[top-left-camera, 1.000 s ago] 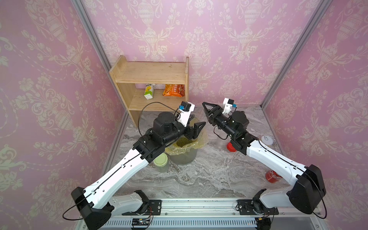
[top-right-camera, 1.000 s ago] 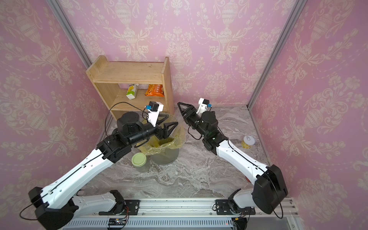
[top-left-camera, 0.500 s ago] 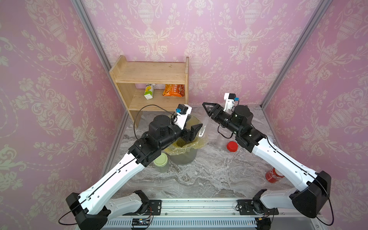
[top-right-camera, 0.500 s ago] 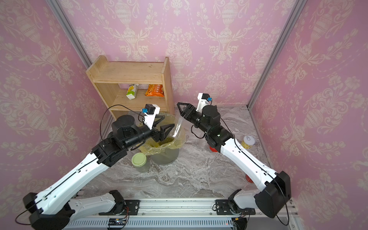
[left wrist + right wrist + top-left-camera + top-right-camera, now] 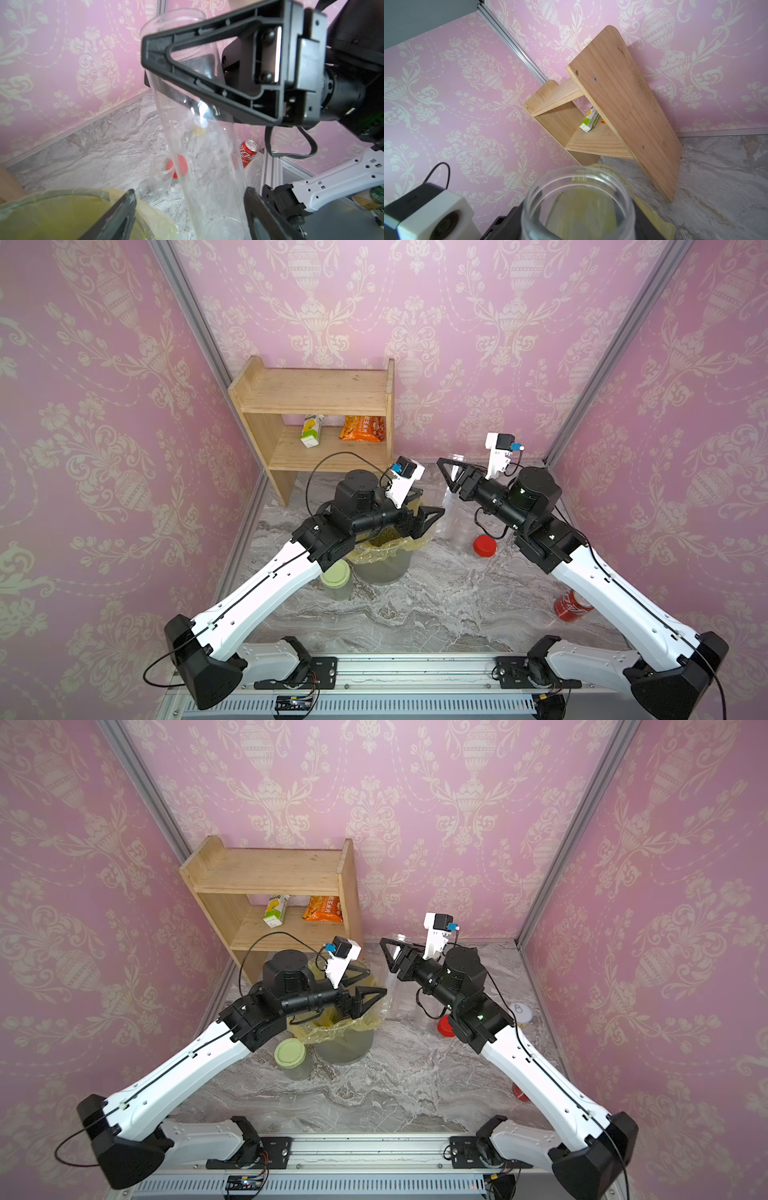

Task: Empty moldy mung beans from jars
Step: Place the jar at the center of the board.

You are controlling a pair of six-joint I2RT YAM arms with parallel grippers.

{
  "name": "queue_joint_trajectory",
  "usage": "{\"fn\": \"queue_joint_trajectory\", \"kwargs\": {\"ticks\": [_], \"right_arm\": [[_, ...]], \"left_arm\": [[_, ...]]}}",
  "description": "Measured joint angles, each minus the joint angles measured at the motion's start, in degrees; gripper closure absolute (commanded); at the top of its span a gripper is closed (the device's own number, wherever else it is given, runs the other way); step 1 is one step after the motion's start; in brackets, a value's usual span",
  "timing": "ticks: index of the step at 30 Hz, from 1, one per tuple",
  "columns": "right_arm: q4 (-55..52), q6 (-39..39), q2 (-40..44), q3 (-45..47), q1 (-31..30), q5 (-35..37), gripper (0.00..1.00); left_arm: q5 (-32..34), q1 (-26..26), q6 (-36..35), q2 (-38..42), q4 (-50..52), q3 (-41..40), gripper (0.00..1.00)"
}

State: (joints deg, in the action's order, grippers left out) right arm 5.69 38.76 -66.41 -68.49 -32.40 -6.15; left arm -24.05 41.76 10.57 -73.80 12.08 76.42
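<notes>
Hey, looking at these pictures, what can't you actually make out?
- Mung beans in the bin: both top views, mostly behind the left arm; amount unclear.
- Green-lidded jar: top views, its lid covers the contents.
- Right gripper: in the right wrist view, its grip is cut off by the frame edge behind the slim jar's mouth.
- Red can: in a top view, mostly behind the right arm.

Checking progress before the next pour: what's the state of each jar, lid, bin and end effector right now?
slim jar: lid off, looks empty, held mouth up
right end effector: shut on slim jar
left end effector: open, just short of slim jar
small jar: lid off, empty, upright
red lid: loose on table
green-lidded jar: lid on, upright
bin: bag-lined, mung beans inside
</notes>
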Motion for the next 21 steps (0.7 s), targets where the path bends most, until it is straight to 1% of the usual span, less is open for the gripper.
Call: {"fn": "queue_joint_trajectory", "kwargs": {"ticks": [3, 8, 16, 21], "right_arm": [[0.42, -0.28, 1.03, 0.52, 0.0, 0.63, 0.47], [2.19, -0.83, 1.49, 1.36, 0.0, 2.78, 0.48], [4.68, -0.57, 1.51, 2.95, 0.0, 6.51, 0.48], [5.6, 0.04, 1.51, 3.54, 0.0, 8.22, 0.48]], "left_arm": [[-3.54, 0.0, 2.23, -2.29, -2.12, 0.92, 0.17], [-6.84, 0.0, 5.79, -4.94, -5.22, 0.96, 0.17], [-8.2, 0.0, 9.55, -6.23, -8.22, -0.09, 0.17], [-9.07, 0.0, 10.14, -6.6, -8.31, -0.09, 0.17]]}}
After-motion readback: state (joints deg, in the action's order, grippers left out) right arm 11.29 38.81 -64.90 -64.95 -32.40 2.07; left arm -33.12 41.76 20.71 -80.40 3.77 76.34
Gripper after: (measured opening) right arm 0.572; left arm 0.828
